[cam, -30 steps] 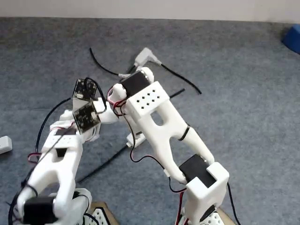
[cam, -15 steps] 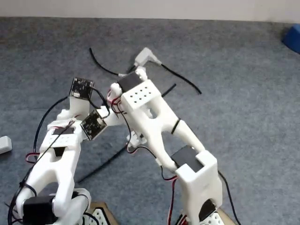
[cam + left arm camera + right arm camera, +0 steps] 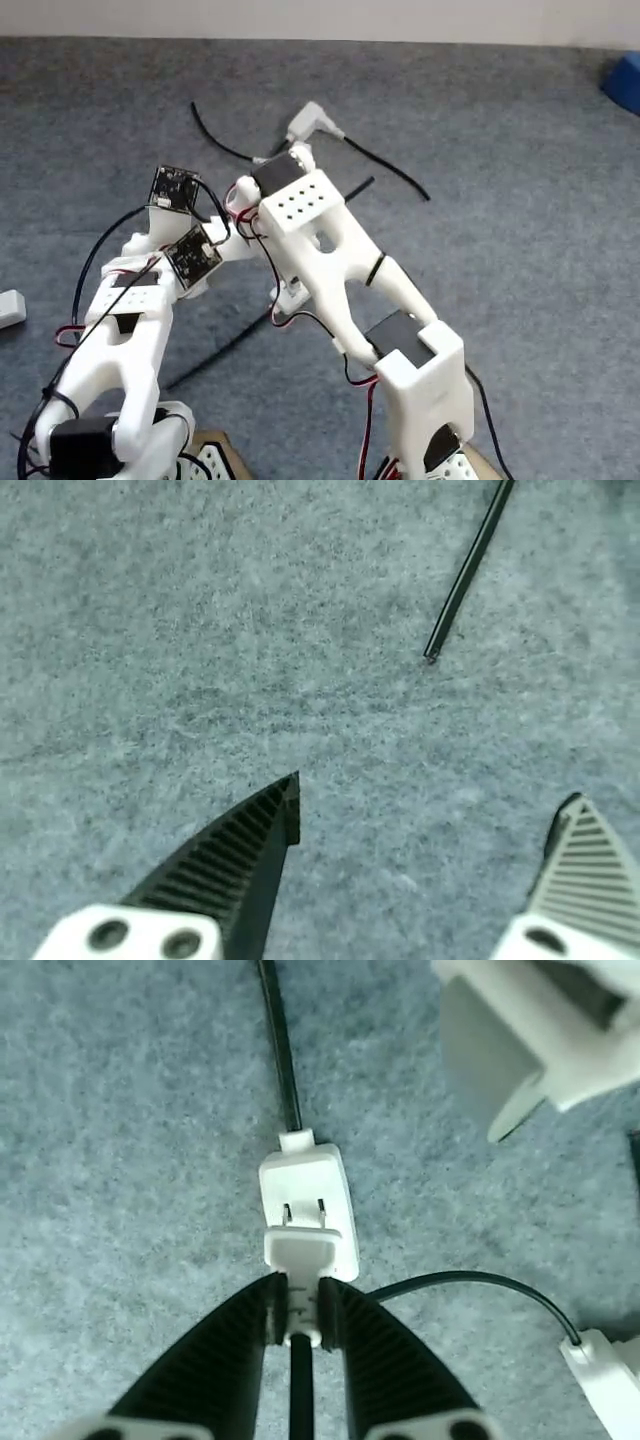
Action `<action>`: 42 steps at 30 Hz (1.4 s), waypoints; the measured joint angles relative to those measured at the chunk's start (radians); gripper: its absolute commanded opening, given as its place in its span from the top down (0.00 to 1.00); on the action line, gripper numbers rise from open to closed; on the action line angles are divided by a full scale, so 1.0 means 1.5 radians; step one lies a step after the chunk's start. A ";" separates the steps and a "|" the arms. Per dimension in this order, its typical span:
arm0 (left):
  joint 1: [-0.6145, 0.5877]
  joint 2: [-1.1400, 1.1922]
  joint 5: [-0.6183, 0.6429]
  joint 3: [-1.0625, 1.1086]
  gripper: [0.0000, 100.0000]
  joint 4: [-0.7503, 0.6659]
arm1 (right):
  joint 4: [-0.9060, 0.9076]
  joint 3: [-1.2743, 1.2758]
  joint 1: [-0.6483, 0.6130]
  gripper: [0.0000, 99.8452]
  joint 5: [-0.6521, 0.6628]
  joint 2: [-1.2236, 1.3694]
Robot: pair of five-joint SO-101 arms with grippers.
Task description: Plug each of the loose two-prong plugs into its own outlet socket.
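In the right wrist view my right gripper [image 3: 302,1288] is shut on the back of a white two-prong plug [image 3: 310,1250]. Its prongs point into a white outlet socket [image 3: 300,1182] lying on the grey carpet, and part of them is still bare. A black cable [image 3: 278,1040] leads away from that socket. A second white plug [image 3: 605,1365] with a black cord lies close by. My left gripper [image 3: 432,792] hangs open over bare carpet, with a loose black cable end [image 3: 465,575] beyond it. In the high view a white socket piece [image 3: 292,296] shows under the right arm.
Another white outlet block [image 3: 315,122] with black cables lies at the far side of the carpet. A white object [image 3: 8,308] sits at the left edge, a blue one [image 3: 625,85] at the far right. The left arm [image 3: 540,1030] stands near the right gripper.
The right arm has swung a little to the left, its elbow now lower and closer to the left arm. The left arm's wrist shifted slightly.
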 measured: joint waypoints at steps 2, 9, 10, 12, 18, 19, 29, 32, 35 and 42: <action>0.000 0.000 0.000 0.000 0.62 0.000 | 0.000 -0.005 0.000 0.99 0.000 0.000; 0.000 0.000 0.000 0.000 0.62 0.000 | 0.000 -0.006 0.000 0.99 0.000 0.000; 0.000 0.000 0.000 0.000 0.62 0.000 | 0.000 -0.006 0.000 0.99 0.000 0.000; 0.000 0.000 0.000 0.000 0.62 0.000 | 0.000 -0.006 0.000 0.99 0.000 0.000; 0.000 0.021 0.000 -0.009 0.62 0.000 | 0.009 0.000 -0.003 0.99 0.000 0.000; 0.000 0.026 0.000 -0.010 0.62 0.000 | 0.012 0.003 -0.004 0.99 0.000 0.005; -0.001 0.034 0.000 -0.017 0.62 0.000 | 0.007 0.007 -0.004 0.99 0.000 0.019; -0.001 0.034 0.000 -0.017 0.62 0.000 | -0.001 0.007 -0.004 0.99 0.000 0.019; -0.001 0.034 0.000 -0.017 0.62 0.000 | -0.006 0.007 -0.004 0.99 0.000 0.019; -0.001 0.034 0.000 -0.017 0.62 0.000 | -0.006 0.007 -0.004 0.99 0.000 0.020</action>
